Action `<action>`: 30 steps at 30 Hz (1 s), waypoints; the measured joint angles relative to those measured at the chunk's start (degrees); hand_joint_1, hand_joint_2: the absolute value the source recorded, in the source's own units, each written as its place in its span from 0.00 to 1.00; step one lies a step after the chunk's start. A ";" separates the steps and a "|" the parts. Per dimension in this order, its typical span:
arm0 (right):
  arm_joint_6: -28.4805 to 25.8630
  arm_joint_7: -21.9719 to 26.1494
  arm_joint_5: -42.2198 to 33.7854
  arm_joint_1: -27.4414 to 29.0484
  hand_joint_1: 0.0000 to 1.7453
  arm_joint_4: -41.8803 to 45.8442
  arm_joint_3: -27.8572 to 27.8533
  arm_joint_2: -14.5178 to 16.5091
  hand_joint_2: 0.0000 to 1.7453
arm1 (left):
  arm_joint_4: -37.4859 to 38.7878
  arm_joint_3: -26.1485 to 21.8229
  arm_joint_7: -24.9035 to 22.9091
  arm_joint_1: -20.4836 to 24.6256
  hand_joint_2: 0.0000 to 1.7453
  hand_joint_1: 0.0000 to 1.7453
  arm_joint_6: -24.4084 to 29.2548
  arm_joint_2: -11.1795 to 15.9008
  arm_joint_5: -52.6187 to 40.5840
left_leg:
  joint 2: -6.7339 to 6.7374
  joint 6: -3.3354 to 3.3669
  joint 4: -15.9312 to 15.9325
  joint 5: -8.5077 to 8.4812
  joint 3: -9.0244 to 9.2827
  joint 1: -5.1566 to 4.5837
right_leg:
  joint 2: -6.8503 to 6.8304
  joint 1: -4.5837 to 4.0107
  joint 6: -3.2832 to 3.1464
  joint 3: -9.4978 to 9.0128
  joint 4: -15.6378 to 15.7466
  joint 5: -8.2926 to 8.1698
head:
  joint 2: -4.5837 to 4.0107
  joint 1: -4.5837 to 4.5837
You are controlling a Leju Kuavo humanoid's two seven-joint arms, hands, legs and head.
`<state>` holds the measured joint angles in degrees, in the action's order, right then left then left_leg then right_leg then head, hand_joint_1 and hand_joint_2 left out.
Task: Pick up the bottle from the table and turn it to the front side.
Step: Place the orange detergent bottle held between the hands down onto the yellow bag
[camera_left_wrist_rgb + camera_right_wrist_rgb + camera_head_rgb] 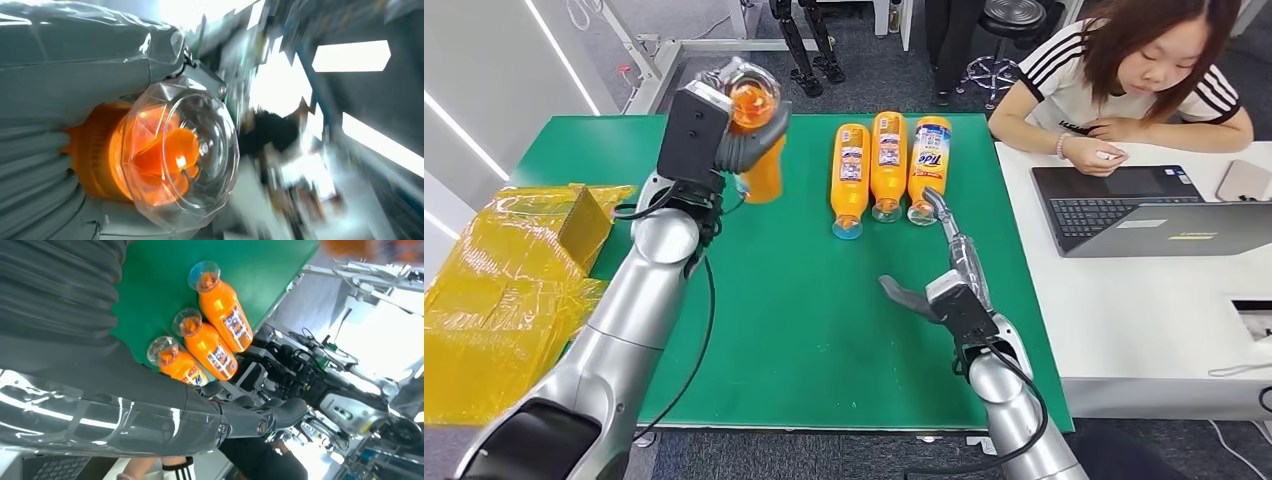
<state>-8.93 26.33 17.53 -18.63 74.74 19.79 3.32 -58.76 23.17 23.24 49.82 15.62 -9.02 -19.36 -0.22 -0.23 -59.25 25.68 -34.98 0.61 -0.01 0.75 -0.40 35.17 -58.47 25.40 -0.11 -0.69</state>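
my left hand (742,140) grips the orange plastic bottle with a clear domed cap (757,140), lifted off the green table mat (804,320) above its far left part, cap end tipped up toward my head camera, orange body pointing down and away. in the left wrist view the clear cap (185,155) sits right against my grey ribbed thumb cover, orange neck behind it, background blurred. fingers wrap the bottle's upper body, label not readable from here. my right hand (939,270) is over the mat near its right edge, holding nothing, fingers spread, one long finger (946,222) stretched toward the row, thumb out to the left. three more orange bottles with blue and white labels (889,165) lie side by side on the far middle of the mat, caps toward me, touching or almost touching each other; the right wrist view has them too (210,342). crinkled yellow plastic bags (509,290) lie at the mat's left edge. a person in a black and white striped-sleeve shirt (1124,75) sits at the white desk (1144,310) to the right, with an open dark laptop (1144,210) and a phone (1244,180).
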 joint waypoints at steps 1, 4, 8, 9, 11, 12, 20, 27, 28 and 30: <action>0.04 0.09 -0.47 -0.01 0.00 0.29 0.03 -0.30 1.00 | 0.52 0.00 0.01 1.03 1.00 1.00 1.77 0.51 -3.43 | 0.00 0.00 0.00 0.00 0.00 0.00 | 0.00 0.00 0.00 0.00 0.00 0.00 | 0.00 -0.01; 0.00 0.27 -1.63 -0.04 0.00 1.26 0.24 -1.21 1.00 | 2.04 0.00 -0.19 3.60 1.00 1.00 4.27 1.81 -10.04 | -0.02 0.00 0.00 0.00 -0.01 0.00 | -0.02 0.00 0.00 -0.01 0.01 0.00 | 0.00 -0.01; -0.14 0.62 -2.78 -0.05 0.00 2.25 0.48 -2.22 1.00 | 3.75 0.03 -0.46 5.18 1.00 1.00 6.05 3.24 -14.79 | 0.02 0.00 0.00 0.00 0.00 -0.01 | 0.03 0.01 0.00 0.00 0.01 0.00 | 0.00 -0.01; -0.13 0.68 -2.98 -0.10 0.00 2.32 0.51 -2.39 1.00 | 4.11 0.13 -0.73 5.42 1.00 1.00 6.88 3.58 -16.55 | 0.02 0.00 0.00 0.00 -0.01 -0.01 | 0.04 0.01 0.00 0.00 0.01 0.00 | 0.00 -0.01; -0.08 0.74 -3.35 -0.35 0.00 2.34 0.58 -2.63 1.00 | 4.86 0.56 -1.68 5.95 1.00 1.00 8.89 4.29 -20.97 | 0.01 0.00 0.00 0.00 -0.01 0.00 | 0.04 0.00 0.00 0.00 0.00 0.00 | 0.00 -0.01; -0.07 0.75 -3.51 -0.53 0.00 2.32 0.62 -2.70 1.00 | 5.24 0.86 -2.40 6.24 1.00 1.00 9.89 4.64 -23.49 | 0.01 0.00 0.00 0.00 0.00 0.00 | 0.04 0.00 0.00 0.00 0.00 0.00 | 0.00 -0.01; -0.56 0.77 -4.31 -0.82 0.00 2.29 0.66 -3.50 1.00 | 9.03 4.66 -9.36 8.24 1.00 1.00 13.18 7.27 -41.58 | 0.01 0.00 0.00 0.00 0.01 0.00 | 0.04 0.00 0.00 0.00 0.00 0.00 | 0.00 -0.02; -1.10 1.72 -3.12 2.99 0.00 4.28 -1.24 -4.30 1.00 | 11.03 7.81 -17.61 8.08 1.00 1.00 11.79 9.71 -60.34 | 0.02 0.00 0.00 0.01 -0.03 -0.01 | 0.03 0.01 0.00 0.00 0.02 0.01 | 0.00 -0.01; -0.89 1.73 -2.65 3.58 0.00 4.76 -1.72 -4.30 1.00 | 11.15 8.02 -18.38 7.93 1.00 1.00 11.30 10.09 -62.37 | 0.03 0.00 0.00 0.01 -0.03 -0.01 | 0.04 0.01 0.00 0.01 0.02 0.01 | 0.00 -0.01; -0.44 1.49 -1.82 4.53 0.00 5.63 -2.60 -4.30 1.00 | 11.32 8.26 -19.41 7.53 1.00 1.00 9.83 10.78 -65.26 | 0.02 0.00 0.01 0.01 -0.03 0.00 | 0.04 0.00 0.00 0.02 0.02 0.01 | 0.00 -0.01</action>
<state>-9.38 27.82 15.70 -14.10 80.37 17.20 -0.98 -47.44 31.42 3.83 57.36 25.44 1.76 -84.61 -0.20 -0.23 -59.25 25.69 -35.01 0.61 0.03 0.75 -0.40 35.18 -58.46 25.40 -0.11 -0.70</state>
